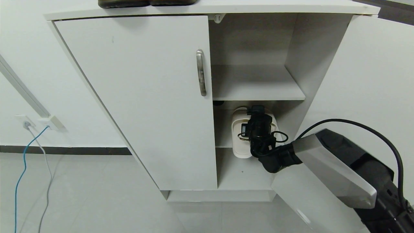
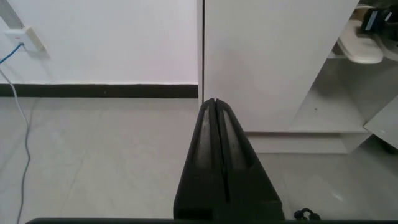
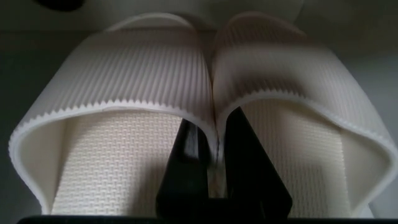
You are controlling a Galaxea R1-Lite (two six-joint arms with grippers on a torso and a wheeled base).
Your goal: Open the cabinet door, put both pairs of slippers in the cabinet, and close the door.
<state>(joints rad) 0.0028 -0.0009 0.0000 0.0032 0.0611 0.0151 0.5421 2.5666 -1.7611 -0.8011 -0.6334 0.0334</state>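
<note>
One pair of the two is almost in its place, so I judge the task to be about half done: the right door (image 1: 365,81) of the cabinet (image 1: 310,48) stands wide open, while the left door (image 1: 139,97) is closed, and the white slippers (image 1: 241,136) lie on the middle shelf (image 1: 222,136) with their heels a little over its front edge. The right gripper (image 3: 214,155) is inside the cabinet and clenched on them — it pinches the two inner sides of the straps together, so both slippers are held as one. What is left, as I see it: to let go of this pair, to bring in the dark pair (image 1: 147,2), which lies on top of the cabinet at its front edge, and to close the door. The white slippers look soft and light, with ribbed straps and a fine woven pattern on the soles; they sit side by side, touching, toes toward the back. The left gripper (image 2: 215,109) hangs low over the floor (image 2: 93,162) before the closed door, its fingers pressed together and holding nothing.
</note>
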